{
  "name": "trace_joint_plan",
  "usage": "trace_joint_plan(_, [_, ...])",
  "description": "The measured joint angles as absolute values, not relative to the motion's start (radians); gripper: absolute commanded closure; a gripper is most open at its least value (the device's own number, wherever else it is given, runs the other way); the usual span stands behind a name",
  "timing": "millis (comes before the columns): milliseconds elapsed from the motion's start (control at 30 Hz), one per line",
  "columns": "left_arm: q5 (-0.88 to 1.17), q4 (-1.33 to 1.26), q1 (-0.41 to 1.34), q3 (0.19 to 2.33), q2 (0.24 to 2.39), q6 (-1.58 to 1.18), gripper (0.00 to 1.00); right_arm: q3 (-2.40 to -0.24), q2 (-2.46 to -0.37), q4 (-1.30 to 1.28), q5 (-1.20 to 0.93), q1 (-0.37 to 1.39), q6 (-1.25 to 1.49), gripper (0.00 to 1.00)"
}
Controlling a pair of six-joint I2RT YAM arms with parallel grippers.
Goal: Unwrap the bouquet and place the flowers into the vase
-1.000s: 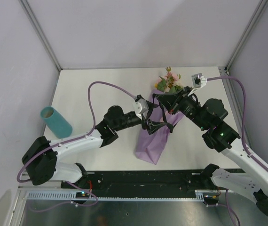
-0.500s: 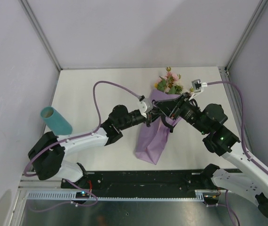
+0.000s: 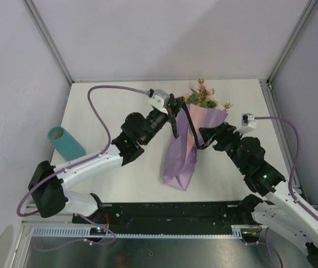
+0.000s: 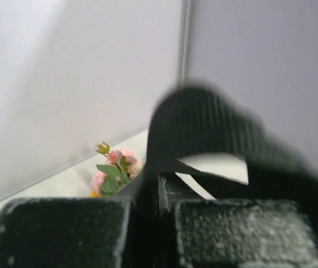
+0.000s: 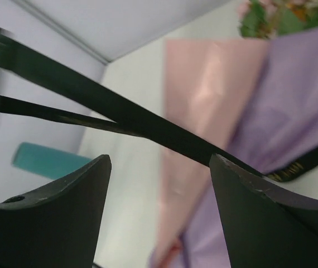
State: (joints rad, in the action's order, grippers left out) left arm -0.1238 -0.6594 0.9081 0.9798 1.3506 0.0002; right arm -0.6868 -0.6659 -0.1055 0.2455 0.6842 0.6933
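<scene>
On the white tabletop (image 3: 142, 180), between the two arms, the bouquet (image 3: 182, 159) lies flat: a cone of purple outer paper with its pointed end toward the arm bases and its open end toward the far wall. A band of pink inner paper (image 3: 192, 127) shows down the middle of the upper part of the cone. The flowers (image 3: 202, 97), artificial pink and cream roses with green leaves, project from the open end, inside the wrap. The black ribbon (image 3: 188, 118) is lifted off the paper and runs from one tool to the other across the upper part of the cone. The left gripper (image 3: 174, 111) is positioned over the upper left edge of the bouquet, just beside the flowers; its fingers are pressed together on the ribbon, and the left wrist view shows a ribbon loop (image 4: 203, 123) arching directly above the closed pads (image 4: 64, 229). The right gripper (image 3: 205, 135) is positioned at the right edge of the cone with its fingers (image 5: 53, 218) spread well apart; the ribbon passes through the gap between them, and neither finger clamps it. The vase (image 3: 67, 144), a small teal-blue cylinder, stands upright near the left edge of the table, well apart from the bouquet.
</scene>
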Motion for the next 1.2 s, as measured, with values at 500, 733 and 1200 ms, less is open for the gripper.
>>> trace_joint_plan(500, [-0.245,-0.380,0.907,1.175,1.223,0.000,1.00,-0.564,-0.783,-0.036,0.235,0.536,0.828,0.09])
trace_joint_plan(733, [-0.182,-0.298,0.907,1.086,1.153,-0.042,1.00,-0.573,-0.951,0.129,0.101,0.448,0.864,0.05])
trace_joint_plan(1200, [-0.153,-0.217,0.907,1.075,1.090,-0.044,1.00,-0.768,-1.312,0.286,-0.058,0.488,0.882,0.08])
